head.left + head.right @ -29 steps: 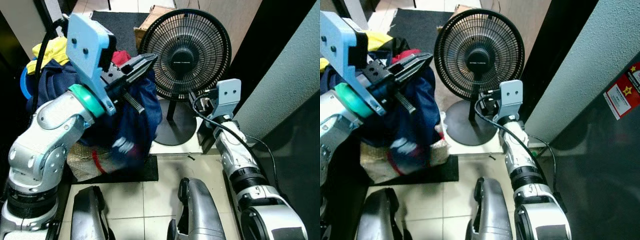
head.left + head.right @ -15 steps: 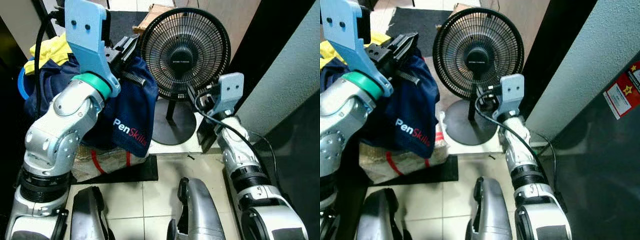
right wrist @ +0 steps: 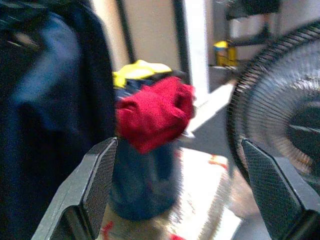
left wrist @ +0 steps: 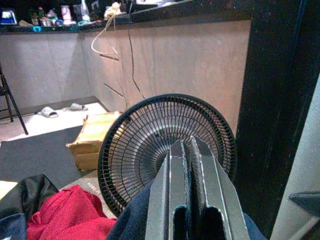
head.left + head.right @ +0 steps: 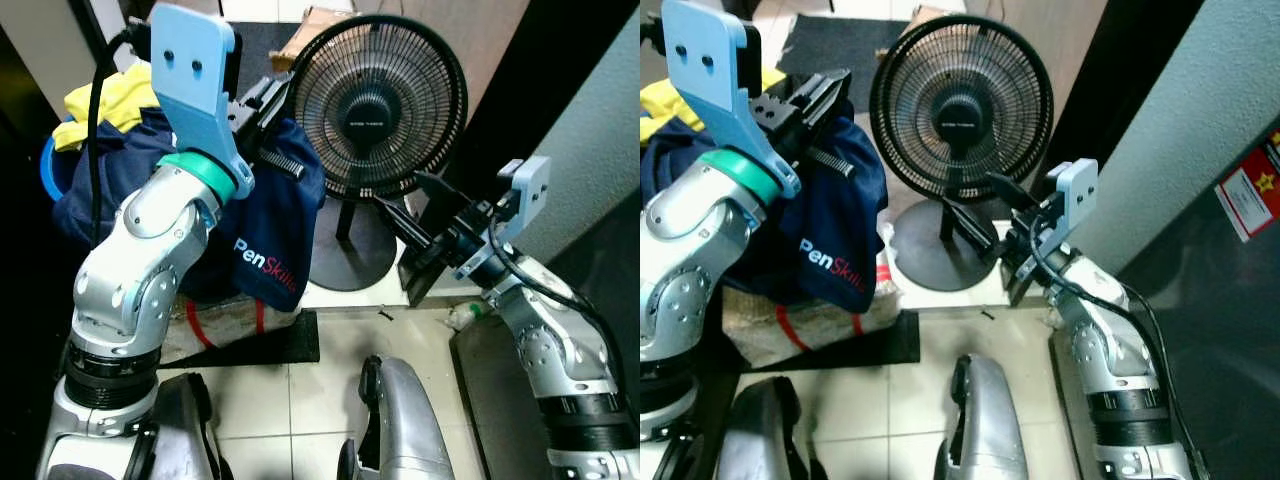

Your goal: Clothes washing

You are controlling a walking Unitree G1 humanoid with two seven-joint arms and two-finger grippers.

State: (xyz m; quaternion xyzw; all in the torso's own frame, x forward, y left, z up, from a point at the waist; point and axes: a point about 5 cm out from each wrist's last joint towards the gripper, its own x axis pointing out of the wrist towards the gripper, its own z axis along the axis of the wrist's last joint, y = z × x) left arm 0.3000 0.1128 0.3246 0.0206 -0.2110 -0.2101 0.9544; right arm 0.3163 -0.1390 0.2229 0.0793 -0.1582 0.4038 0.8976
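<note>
While left gripper [image 5: 268,98] pinches navy garment [image 5: 270,225] | right gripper [image 5: 975,210] agape

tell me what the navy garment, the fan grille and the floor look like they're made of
Navy garment: soft fabric, matte; it drapes and folds from the left gripper, with white and red printed lettering. Fan grille: thin black ribs, slightly glossy; wire or plastic, hard to tell. Floor: pale glazed tile, judging by grout lines and sheen.
</note>
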